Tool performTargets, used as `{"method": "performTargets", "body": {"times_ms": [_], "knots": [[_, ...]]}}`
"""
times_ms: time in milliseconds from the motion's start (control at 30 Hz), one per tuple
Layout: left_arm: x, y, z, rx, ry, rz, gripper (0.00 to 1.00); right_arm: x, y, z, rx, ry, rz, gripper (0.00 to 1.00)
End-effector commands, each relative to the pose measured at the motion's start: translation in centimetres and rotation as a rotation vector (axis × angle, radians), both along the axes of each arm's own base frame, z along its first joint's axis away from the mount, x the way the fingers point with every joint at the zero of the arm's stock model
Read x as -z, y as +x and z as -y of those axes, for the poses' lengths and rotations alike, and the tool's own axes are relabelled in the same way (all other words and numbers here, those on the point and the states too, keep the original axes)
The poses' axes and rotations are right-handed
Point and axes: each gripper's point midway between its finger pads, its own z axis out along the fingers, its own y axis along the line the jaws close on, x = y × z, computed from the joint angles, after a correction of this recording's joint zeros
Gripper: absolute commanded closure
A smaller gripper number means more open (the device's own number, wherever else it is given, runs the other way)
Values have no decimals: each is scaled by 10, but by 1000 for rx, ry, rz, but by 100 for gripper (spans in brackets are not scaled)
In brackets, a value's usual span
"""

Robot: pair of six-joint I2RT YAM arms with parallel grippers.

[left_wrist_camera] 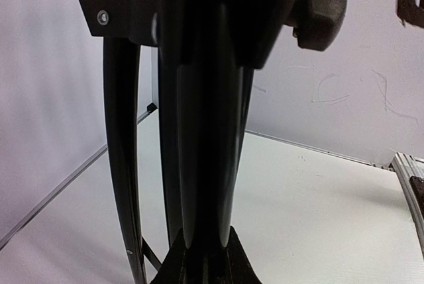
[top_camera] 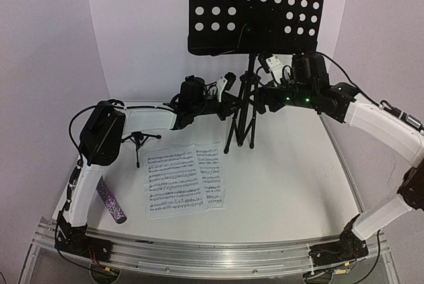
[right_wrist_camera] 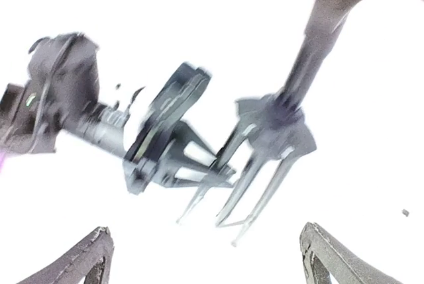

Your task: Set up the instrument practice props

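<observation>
The black perforated-tray music stand (top_camera: pixel 255 9) stands upright at the back of the table on its tripod legs (top_camera: pixel 240 132). My left gripper (top_camera: pixel 233 104) is shut on the legs (left_wrist_camera: pixel 205 132) low on the stand, which fill the left wrist view. My right gripper (top_camera: pixel 265 96) hovers open just right of the pole, nothing between its fingertips (right_wrist_camera: pixel 93 257). Its camera looks at the stand's tripod hub (right_wrist_camera: pixel 278 125). White sheet-music pages (top_camera: pixel 175 181) lie flat mid-table. The purple glitter microphone (top_camera: pixel 110 200) lies at the near left. The small black mic stand (top_camera: pixel 139 140) stands behind the pages.
White walls enclose the table at the back and both sides. An aluminium rail (top_camera: pixel 212 257) runs along the near edge between the arm bases. My left arm's elbow (top_camera: pixel 103 132) hangs over the table's left side, above the microphone.
</observation>
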Motion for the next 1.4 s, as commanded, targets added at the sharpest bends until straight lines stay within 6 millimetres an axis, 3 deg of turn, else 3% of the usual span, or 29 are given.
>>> {"method": "performTargets", "body": {"times_ms": [0,67,133,233,300,433,600,733,1000,1200,1367], "knots": [[-14,-5,2,38,-29,-32,100,22,-54,-4,-226,66,-207,7],[-15,-4,1,38,-31,-32,100,47,-59,6,-256,94,-293,8],[-13,-5,1,44,-29,-32,100,80,-49,26,-218,132,-365,9],[-12,-6,1,52,-25,-37,100,124,-12,56,-129,130,-334,11],[-10,-7,1,56,-22,-38,100,142,18,67,-84,84,-228,11],[-9,-7,1,60,-18,-38,100,178,60,64,-99,89,-132,13],[-5,-6,2,61,-12,-34,100,216,86,44,-178,93,-153,26],[-5,-6,4,70,-14,-31,100,221,102,42,-175,81,-83,31],[-9,-3,2,72,-25,-28,100,239,123,21,-237,120,-112,38],[-5,1,0,68,-21,-28,100,241,125,10,-271,126,-110,62],[-6,5,-6,64,-14,-36,100,239,113,8,-293,124,-118,90]]}}
